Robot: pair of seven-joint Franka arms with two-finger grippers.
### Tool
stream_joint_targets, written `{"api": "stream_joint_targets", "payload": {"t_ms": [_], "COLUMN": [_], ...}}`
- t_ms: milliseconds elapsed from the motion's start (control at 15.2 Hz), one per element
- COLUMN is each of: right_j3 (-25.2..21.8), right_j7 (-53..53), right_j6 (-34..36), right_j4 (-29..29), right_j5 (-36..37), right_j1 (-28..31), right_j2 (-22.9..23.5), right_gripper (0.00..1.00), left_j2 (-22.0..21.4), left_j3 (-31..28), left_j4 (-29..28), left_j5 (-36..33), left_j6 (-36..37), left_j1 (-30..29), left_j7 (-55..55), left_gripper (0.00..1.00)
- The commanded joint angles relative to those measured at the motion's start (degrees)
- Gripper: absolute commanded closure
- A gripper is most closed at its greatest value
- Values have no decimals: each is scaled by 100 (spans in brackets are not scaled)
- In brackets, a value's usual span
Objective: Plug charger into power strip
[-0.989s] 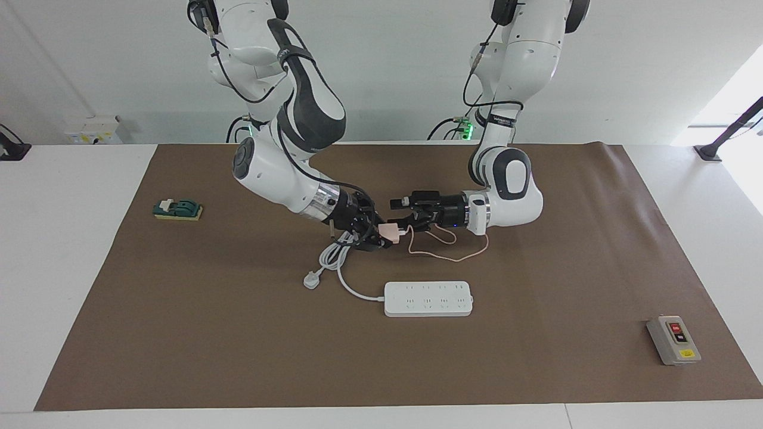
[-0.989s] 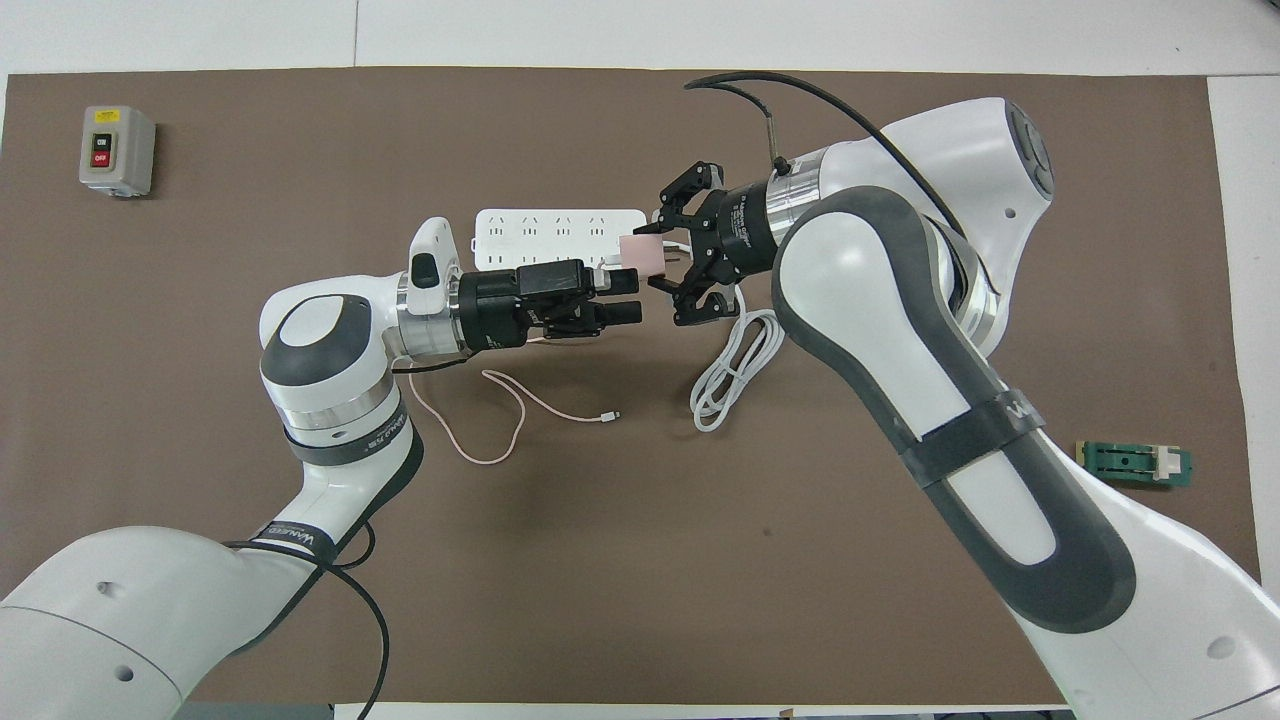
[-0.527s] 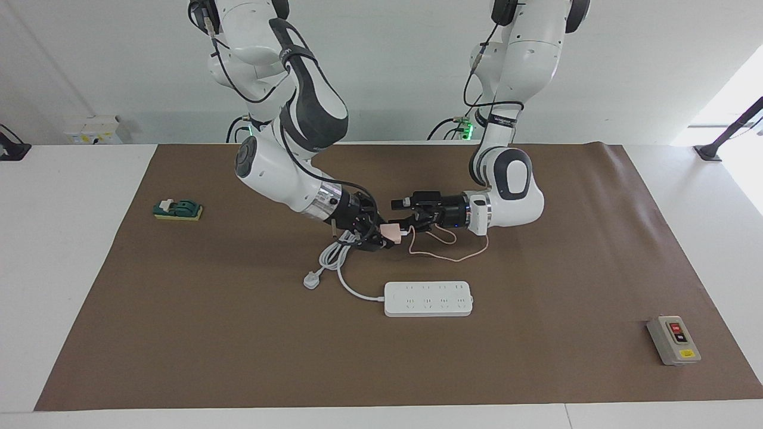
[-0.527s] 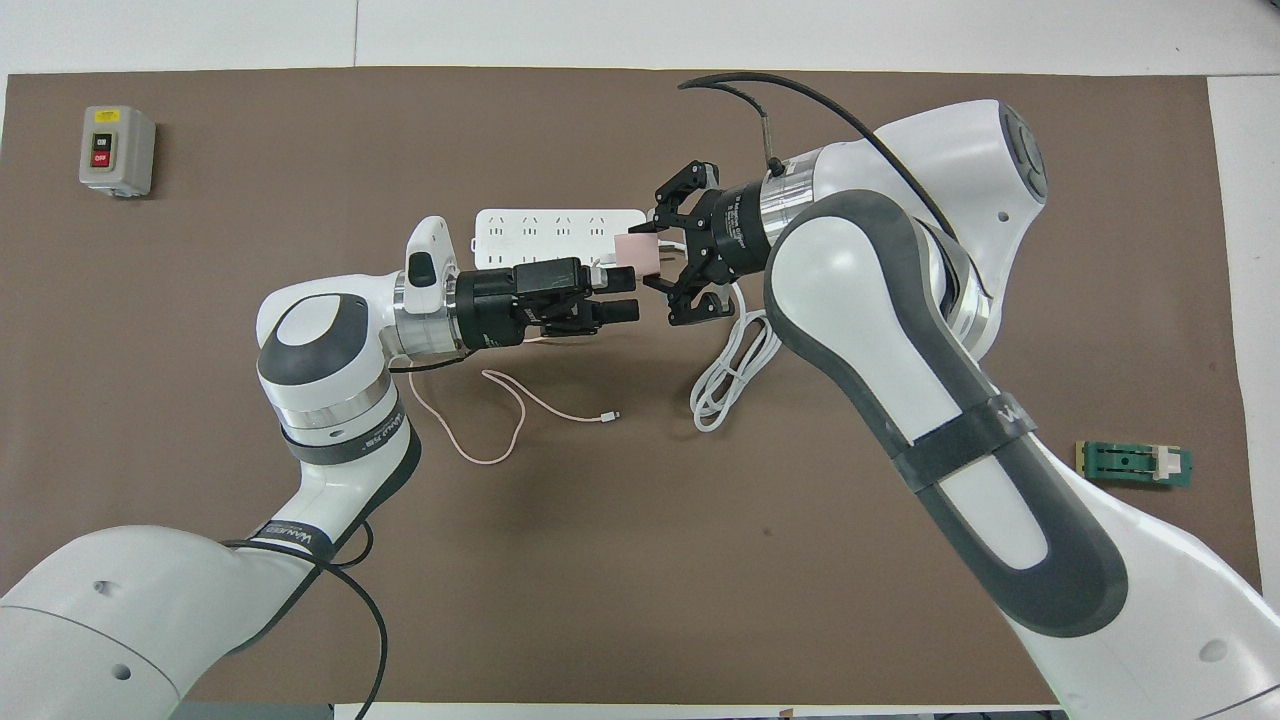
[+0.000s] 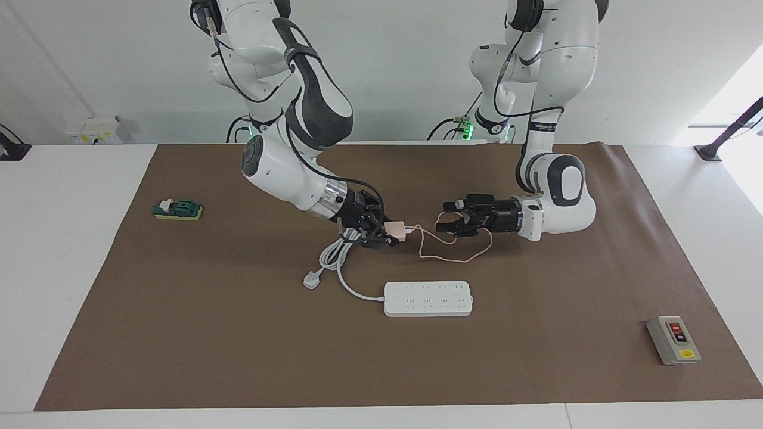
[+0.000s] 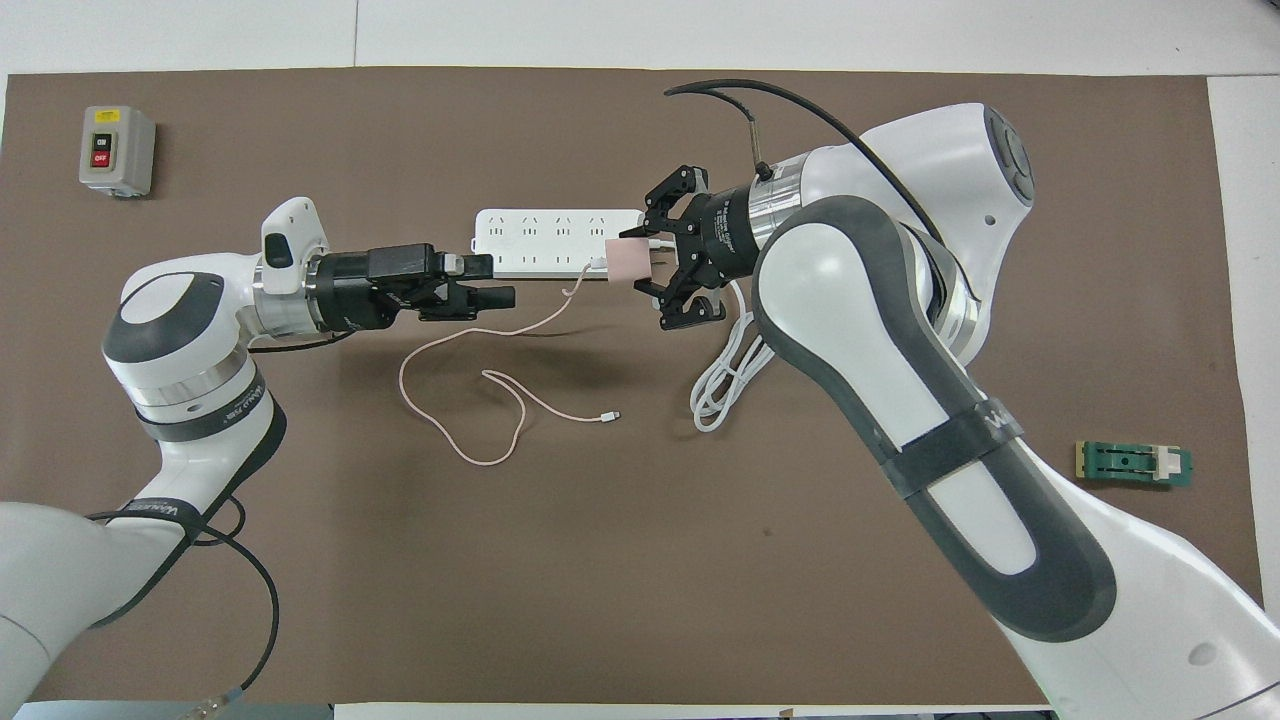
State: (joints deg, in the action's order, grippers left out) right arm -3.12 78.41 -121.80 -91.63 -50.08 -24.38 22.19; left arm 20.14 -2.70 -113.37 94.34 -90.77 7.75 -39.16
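My right gripper (image 5: pixel 390 232) is shut on the charger (image 5: pixel 396 230), a small pale-pink cube, and holds it in the air above the coiled white cord; from overhead the charger (image 6: pixel 628 260) shows at the tips of the right gripper (image 6: pixel 642 262). Its thin pink cable (image 5: pixel 453 257) hangs down and loops over the mat (image 6: pixel 480 400). The power strip (image 5: pixel 428 298) lies flat on the mat, a white bar with two rows of outlets (image 6: pixel 545 243). My left gripper (image 5: pixel 444 218) (image 6: pixel 495 281) hovers open and empty over the pink cable, a hand's width from the charger.
The strip's thick white cord coils (image 5: pixel 334 253) under the right gripper and ends in a white three-pin plug (image 5: pixel 311 279). A grey button box (image 5: pixel 673 339) sits at the left arm's end, farther out. A small green part (image 5: pixel 177 210) lies at the right arm's end.
My left gripper has drawn back from the charger toward the left arm's end, still open. The right gripper keeps the charger and has shifted slightly toward the power strip.
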Motion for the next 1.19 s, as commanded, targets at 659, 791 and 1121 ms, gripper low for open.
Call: {"api": "stream_joint_targets", "payload": {"t_ms": [659,791,1121], "right_j3": [-5,-5,-5], "right_j7": [605,614,614], "right_j6": [-63,-63,-63], "right_j4": [497,497,489], "right_j5": [130,130,147], "right_j1": [-93,-102,-102], "right_j2": [199,207,207], "right_gripper": [100,100,100], "left_j2": [333,342,360], "left_j3": [68,68,68], "left_j4": [825,834,922], "left_j5": [118,469,673], "left_j6": [-906,-1179,-1382], "left_j1": [323,621,904], "left_j7": [269,277,277], "left_gripper": [0,0,0]}}
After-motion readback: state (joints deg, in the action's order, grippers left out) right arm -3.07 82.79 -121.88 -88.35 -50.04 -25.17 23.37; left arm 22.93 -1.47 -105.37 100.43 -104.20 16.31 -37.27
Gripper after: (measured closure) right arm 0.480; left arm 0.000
